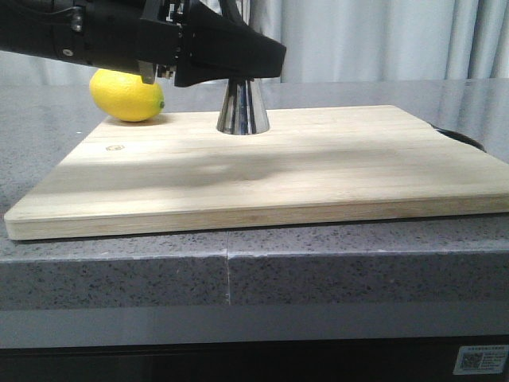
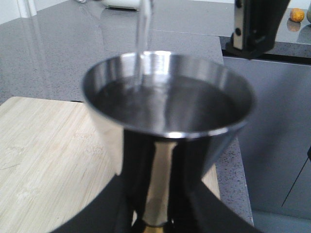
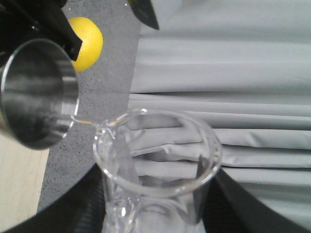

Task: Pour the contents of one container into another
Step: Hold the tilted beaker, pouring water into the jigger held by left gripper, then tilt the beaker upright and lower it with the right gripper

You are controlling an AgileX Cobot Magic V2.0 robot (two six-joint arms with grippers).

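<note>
Crowding your upper-left frame, a yellow lemon (image 1: 127,95) sits beside the polished steel hourglass jigger (image 1: 242,107), clamped by your left gripper (image 1: 238,56); right gripper's (image 3: 160,213) clear glass beaker (image 3: 158,165) tilts lip-first toward it.

Front camera sitting low at counter edge, looking forward across cutting board (image 1: 262,171) toward curtain (image 1: 382,40). Left wrist camera hovering very close behind jigger (image 2: 167,121), peering into its cup. Right wrist camera looking along beaker (image 3: 158,160) toward jigger (image 3: 36,92). All three sharing jigger (image 1: 242,107); front and right wrist sharing lemon (image 1: 127,95) (image 3: 87,42).
</note>
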